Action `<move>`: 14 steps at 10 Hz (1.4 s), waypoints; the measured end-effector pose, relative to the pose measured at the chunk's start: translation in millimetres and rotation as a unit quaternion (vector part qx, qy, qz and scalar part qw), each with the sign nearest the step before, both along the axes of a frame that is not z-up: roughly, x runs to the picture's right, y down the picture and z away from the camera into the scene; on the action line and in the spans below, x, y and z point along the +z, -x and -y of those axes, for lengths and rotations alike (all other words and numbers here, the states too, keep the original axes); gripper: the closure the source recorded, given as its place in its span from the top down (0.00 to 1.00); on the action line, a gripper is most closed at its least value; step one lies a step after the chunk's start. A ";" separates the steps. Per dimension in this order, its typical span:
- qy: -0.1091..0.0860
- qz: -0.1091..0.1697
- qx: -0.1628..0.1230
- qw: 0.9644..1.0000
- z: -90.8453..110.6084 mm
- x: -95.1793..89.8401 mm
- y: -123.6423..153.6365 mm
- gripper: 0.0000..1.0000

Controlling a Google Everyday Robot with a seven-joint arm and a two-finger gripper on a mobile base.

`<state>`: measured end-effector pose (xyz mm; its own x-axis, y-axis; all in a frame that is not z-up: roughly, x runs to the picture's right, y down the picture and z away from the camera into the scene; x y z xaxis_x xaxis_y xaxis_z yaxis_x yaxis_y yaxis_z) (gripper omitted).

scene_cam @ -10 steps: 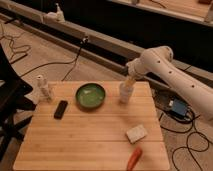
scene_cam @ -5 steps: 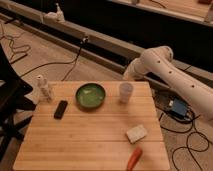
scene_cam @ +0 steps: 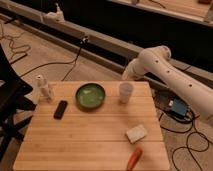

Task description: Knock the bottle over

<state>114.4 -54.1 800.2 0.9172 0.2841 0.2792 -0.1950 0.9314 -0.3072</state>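
A black chair (scene_cam: 9, 97) stands against the left edge of the wooden worktop (scene_cam: 90, 137). The bottle (scene_cam: 44, 90) stands upright near the far-left corner, close to that left edge. It is slim and whitish-translucent, with a narrower neck and a round white cap. Just to its right, nearer the front, a flat black remote (scene_cam: 60, 109) lies at a slant.

Right of the remote sits a green bowl (scene_cam: 90, 95), which shows only its own green inside. A white cup (scene_cam: 125, 92) stands upright to the right of the bowl and apart from it; what it holds cannot be made out.

The end effector (scene_cam: 127, 76) hangs just behind the cup at the worktop's far edge, well apart from the bottle. Whether it is apart or together cannot be told. The white arm (scene_cam: 167, 70) runs off from it to the right.

The middle and front-left of the worktop are bare wood. Toward the front right lie a pale sponge (scene_cam: 136, 133) and, at the front edge, an orange carrot (scene_cam: 134, 158). A blue box (scene_cam: 177, 107) sits among cables on the floor at the right.
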 end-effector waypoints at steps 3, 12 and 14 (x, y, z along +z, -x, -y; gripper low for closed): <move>0.059 0.068 -0.013 0.996 -39.0 0.3 60.0 0.00; 0.086 0.304 -0.091 0.944 -118.3 -112.3 264.8 0.00; 0.084 0.306 -0.093 0.944 -119.9 -113.5 266.3 0.00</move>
